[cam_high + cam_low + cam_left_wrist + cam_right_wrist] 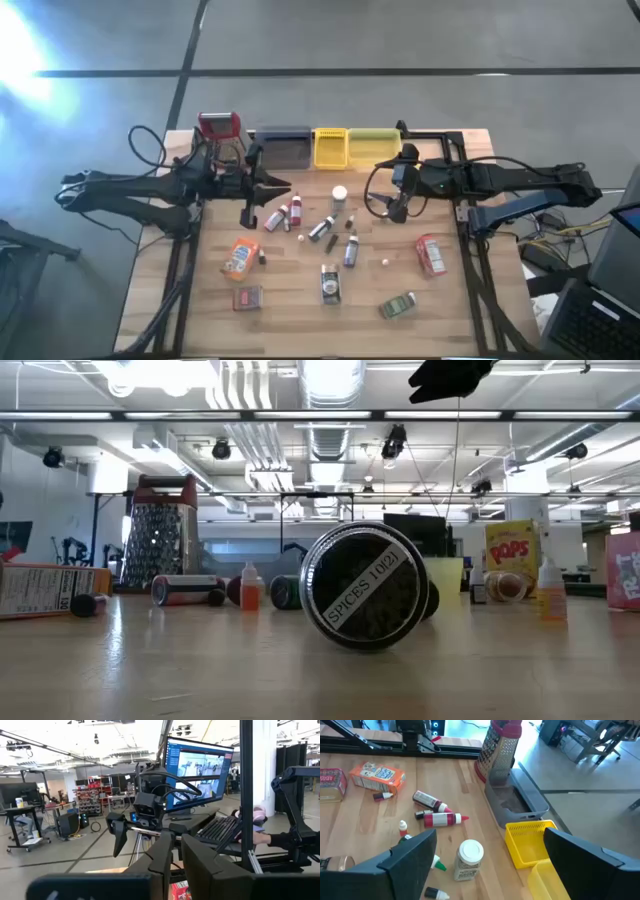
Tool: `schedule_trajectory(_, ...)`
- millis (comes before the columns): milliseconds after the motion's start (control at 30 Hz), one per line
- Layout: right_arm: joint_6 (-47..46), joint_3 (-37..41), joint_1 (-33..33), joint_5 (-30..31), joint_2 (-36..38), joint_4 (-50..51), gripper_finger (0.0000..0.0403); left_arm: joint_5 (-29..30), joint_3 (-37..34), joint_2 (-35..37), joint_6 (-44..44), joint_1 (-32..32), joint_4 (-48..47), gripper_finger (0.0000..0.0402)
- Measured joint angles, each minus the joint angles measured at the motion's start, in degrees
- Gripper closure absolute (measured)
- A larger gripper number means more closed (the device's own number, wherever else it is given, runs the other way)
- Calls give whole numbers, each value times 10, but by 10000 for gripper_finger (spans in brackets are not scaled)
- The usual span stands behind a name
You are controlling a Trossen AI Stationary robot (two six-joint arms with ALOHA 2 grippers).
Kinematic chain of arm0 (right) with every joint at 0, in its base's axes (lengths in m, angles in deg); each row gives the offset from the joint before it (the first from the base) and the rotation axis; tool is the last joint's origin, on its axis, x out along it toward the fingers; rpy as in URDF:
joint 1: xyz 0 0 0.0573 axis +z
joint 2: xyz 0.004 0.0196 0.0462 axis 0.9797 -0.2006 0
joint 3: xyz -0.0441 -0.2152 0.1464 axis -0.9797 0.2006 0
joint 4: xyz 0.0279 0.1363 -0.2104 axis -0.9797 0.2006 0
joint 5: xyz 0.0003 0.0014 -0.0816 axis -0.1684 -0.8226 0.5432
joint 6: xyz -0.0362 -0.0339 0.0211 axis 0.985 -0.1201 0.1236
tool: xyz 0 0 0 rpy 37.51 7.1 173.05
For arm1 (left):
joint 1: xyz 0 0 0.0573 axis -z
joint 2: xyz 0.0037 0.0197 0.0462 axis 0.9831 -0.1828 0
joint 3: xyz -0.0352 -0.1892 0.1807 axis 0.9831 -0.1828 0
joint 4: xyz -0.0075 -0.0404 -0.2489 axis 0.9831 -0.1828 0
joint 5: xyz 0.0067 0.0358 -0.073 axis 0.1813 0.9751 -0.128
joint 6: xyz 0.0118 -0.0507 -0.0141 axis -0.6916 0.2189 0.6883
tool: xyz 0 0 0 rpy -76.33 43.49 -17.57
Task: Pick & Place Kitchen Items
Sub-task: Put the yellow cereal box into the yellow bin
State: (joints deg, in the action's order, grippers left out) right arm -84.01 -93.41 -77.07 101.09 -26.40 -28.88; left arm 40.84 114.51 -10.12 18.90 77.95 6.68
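Your spread right hand (398,208) sits right of the white-capped bottle (468,860) — move left toward it; left hand (250,212) waits, pressed together.

Bright overhead strip lights (330,415) fill the room. From above, a white glare washes out the floor (30,50) in the upper left of the frame. Shadows on the table (300,300) are faint. At table height, the near spice jar (365,585) looks sharp, everything behind slightly soft.
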Motion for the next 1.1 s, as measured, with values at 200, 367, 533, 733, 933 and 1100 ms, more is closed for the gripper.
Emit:
schedule_trajectory(200,-1,0,0,0,0,0,39,0,0,0,9,0,0,353)
schedule_trajectory(367,-1,0,0,0,0,0,39,0,0,0,9,0,-1,353)
schedule_trajectory(533,-1,0,0,0,0,0,39,0,0,0,9,0,-7,353)
schedule_trajectory(733,5,0,0,-1,-1,-38,39,0,0,0,8,0,24,353)
schedule_trajectory(933,-9,-1,0,-2,-12,-138,39,0,0,-1,8,0,28,353)
schedule_trajectory(1100,-44,0,0,-3,-38,-226,39,3,0,-1,11,1,29,353)
